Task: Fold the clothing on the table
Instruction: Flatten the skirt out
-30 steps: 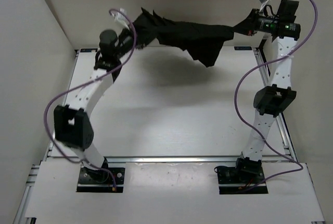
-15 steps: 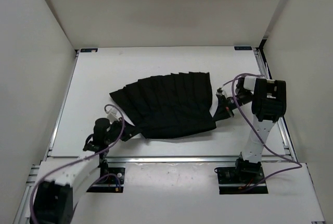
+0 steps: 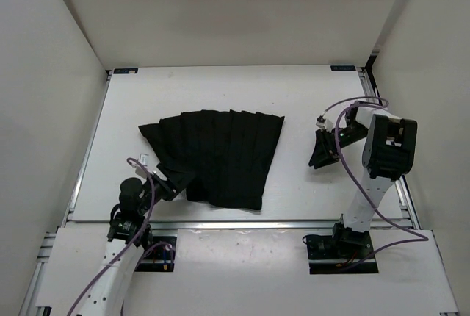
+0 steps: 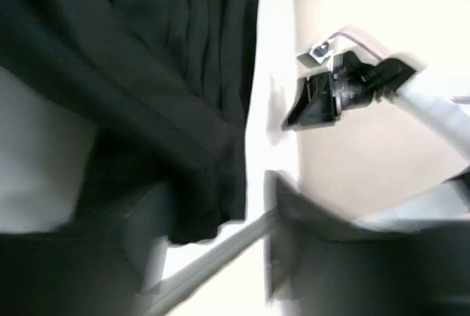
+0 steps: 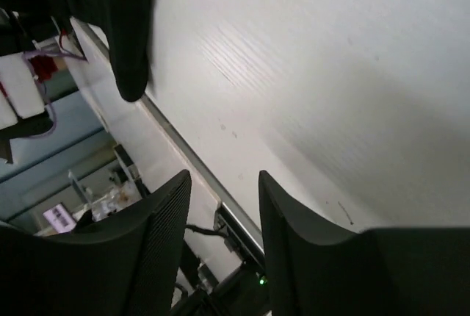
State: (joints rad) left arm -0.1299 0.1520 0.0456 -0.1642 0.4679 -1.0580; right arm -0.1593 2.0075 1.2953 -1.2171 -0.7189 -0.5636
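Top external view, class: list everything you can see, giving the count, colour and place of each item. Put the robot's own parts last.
clothing: one, black and pleated, spread flat left of the table's centre
table: one, white with metal rail edges, under everything
walls: three, white, at the far, left and right sides
cables: purple, looping along both arms
arms: two, white and black, bases at the near edge
left gripper: one, black, open, at the clothing's near-left corner
right gripper: one, black, open and empty, right of the clothing and apart from it
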